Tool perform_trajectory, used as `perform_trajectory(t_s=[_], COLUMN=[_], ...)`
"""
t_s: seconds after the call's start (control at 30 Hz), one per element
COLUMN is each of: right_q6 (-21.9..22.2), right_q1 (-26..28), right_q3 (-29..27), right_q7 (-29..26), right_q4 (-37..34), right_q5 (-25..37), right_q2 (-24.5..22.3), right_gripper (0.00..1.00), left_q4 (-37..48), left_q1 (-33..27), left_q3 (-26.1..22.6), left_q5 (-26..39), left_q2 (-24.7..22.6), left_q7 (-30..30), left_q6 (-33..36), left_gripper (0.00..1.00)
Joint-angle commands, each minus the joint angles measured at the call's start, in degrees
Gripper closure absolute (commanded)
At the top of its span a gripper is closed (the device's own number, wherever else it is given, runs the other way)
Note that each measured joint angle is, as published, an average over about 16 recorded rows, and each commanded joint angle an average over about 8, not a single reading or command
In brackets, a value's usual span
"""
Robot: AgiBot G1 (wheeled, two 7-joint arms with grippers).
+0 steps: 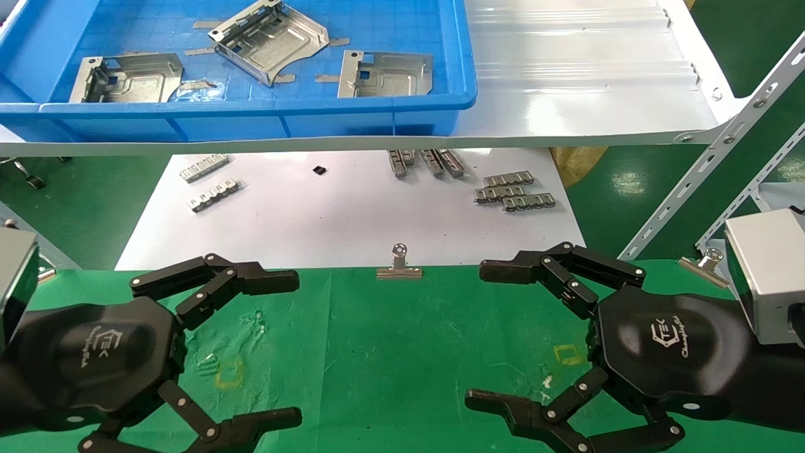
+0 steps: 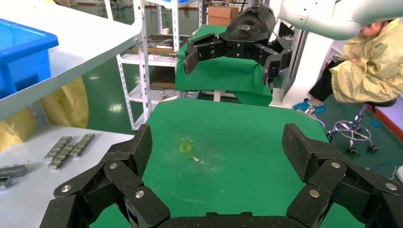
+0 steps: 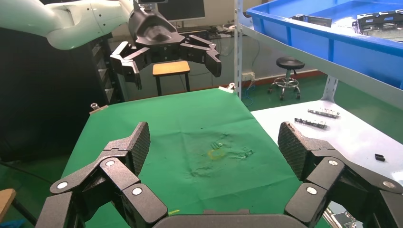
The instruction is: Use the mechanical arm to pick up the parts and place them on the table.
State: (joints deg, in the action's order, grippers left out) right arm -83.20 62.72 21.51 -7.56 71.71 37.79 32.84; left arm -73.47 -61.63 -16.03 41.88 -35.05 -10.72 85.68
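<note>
Three silver-grey parts lie in the blue bin on the raised shelf: one at the left, one in the middle propped on its bent edge, one at the right. My left gripper hovers open over the left side of the green table, nothing between its fingers. Opposite it, my right gripper is open and empty over the table's right side. Each wrist view shows its own open jaws above bare cloth, the left gripper and the right gripper, with the other arm's gripper facing it.
The bin sits on a white shelf held by a slanted perforated bracket. Below it a white sheet carries small ridged strips. A binder clip grips the cloth's far edge. Yellow squares mark the cloth.
</note>
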Motion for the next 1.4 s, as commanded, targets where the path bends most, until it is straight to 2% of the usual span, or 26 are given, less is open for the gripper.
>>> perform_trajectory(t_s=[0.03, 1.4], right_q6=[0.0, 0.0], right_q1=[0.0, 0.0], right_q3=[0.0, 0.0], right_q7=[0.0, 0.0], right_q4=[0.0, 0.0], right_q5=[0.0, 0.0], right_q2=[0.0, 0.0], right_gripper=[0.00, 0.00], left_q4=[0.0, 0.0], left_q1=[0.0, 0.0], left_q3=[0.0, 0.0], left_q5=[0.0, 0.0], left_q2=[0.0, 0.0], left_q7=[0.0, 0.0], left_q6=[0.0, 0.0], left_gripper=[0.00, 0.00])
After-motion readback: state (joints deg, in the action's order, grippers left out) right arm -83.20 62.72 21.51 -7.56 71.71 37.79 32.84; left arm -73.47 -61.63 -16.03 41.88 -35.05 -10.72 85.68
